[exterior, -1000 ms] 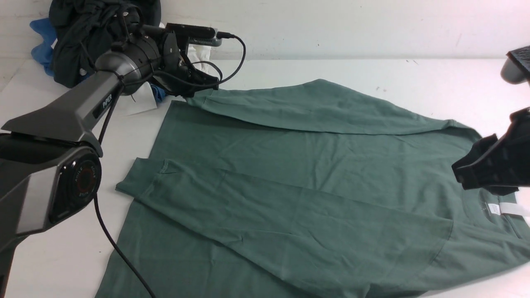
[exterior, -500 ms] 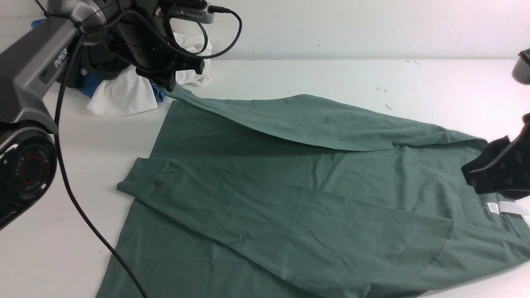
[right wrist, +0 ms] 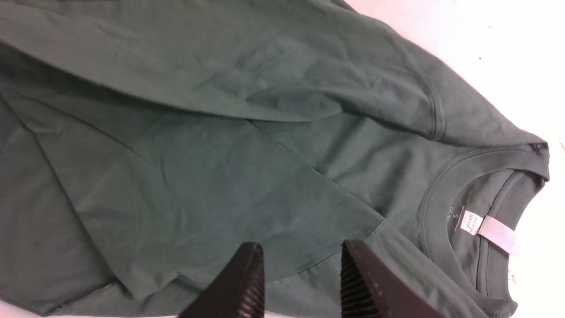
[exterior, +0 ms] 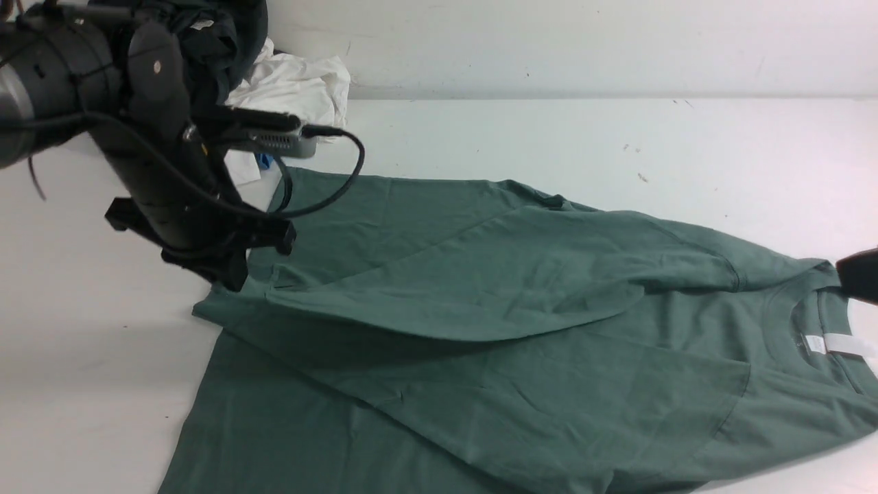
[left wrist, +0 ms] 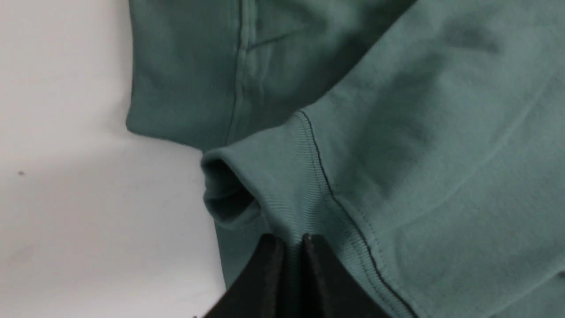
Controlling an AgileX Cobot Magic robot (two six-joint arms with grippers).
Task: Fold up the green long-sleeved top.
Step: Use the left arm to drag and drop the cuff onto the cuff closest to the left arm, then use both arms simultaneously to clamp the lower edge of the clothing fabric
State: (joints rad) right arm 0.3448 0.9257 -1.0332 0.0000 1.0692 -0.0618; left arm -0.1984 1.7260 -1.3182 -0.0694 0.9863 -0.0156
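Left gripper (left wrist: 289, 247) is pinched shut on the ribbed cuff (left wrist: 282, 198) of the sage-green cotton long-sleeved top (exterior: 521, 357) spread on the white table (exterior: 549, 130), right gripper (right wrist: 300, 271) hangs open near the collar (right wrist: 441, 194), so looks like the sleeve-fold step, next that cuff needs laying flat and releasing.

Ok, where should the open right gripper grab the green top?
Probably the green top's ribbed collar by the white label, coming in from the table beyond the neck: that edge lies flat and exposed, clear of the folded sleeves.

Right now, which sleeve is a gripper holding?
The upper sleeve, draped over the other: the left gripper pinches its ribbed cuff. The lower sleeve lies flat, untouched.
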